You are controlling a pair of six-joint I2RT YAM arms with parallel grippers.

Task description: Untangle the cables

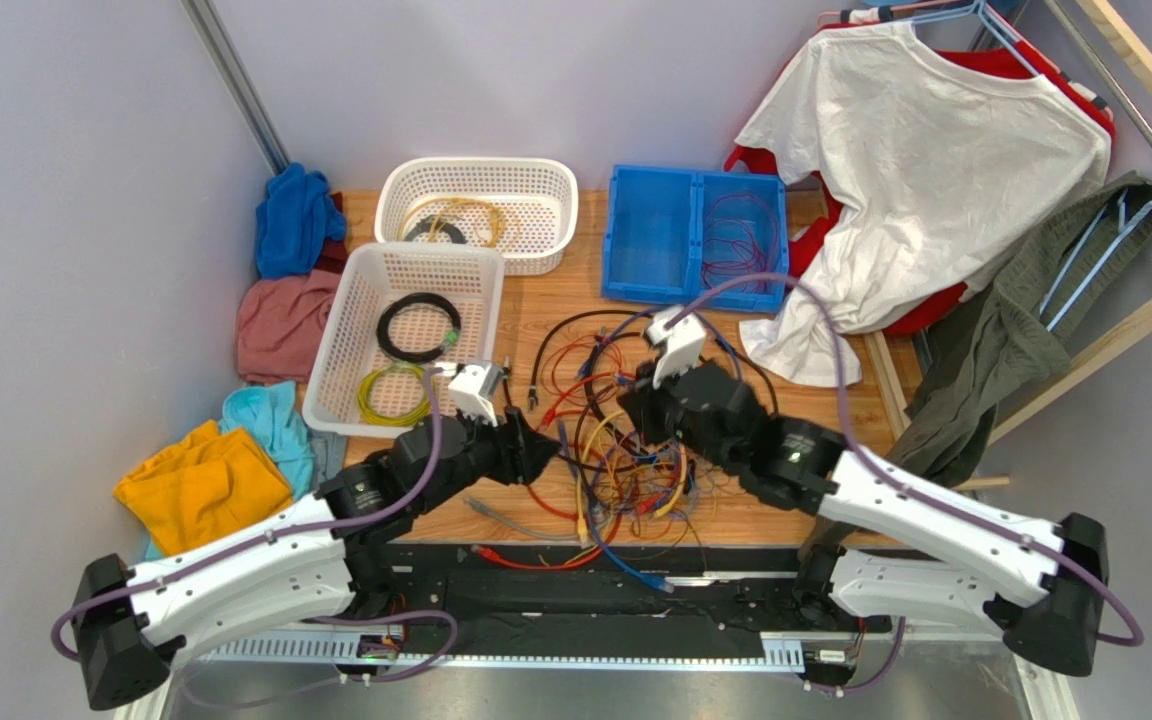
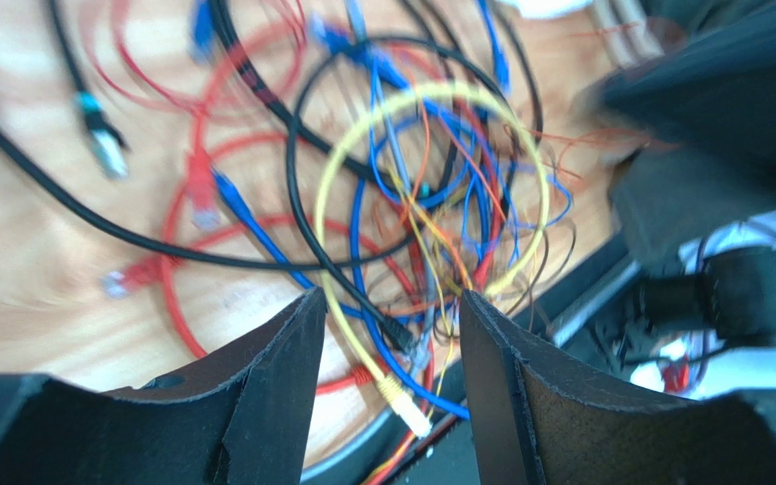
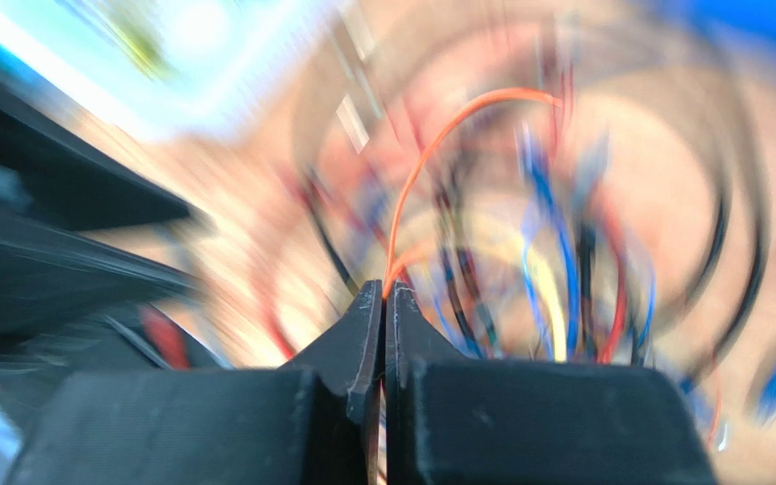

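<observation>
Wooden table (image 1: 540, 305) under tangled cables (image 1: 620, 450) — left fingers (image 2: 271, 374) apart, right fingers (image 3: 362, 333) tight on orange wire (image 3: 443, 126)

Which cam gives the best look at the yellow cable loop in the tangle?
Left wrist: the yellow cable loop shows nearly whole and sharp. Top external shows only small yellow bits amid the tangle. Right wrist is motion-blurred: just a yellowish smear.
</observation>
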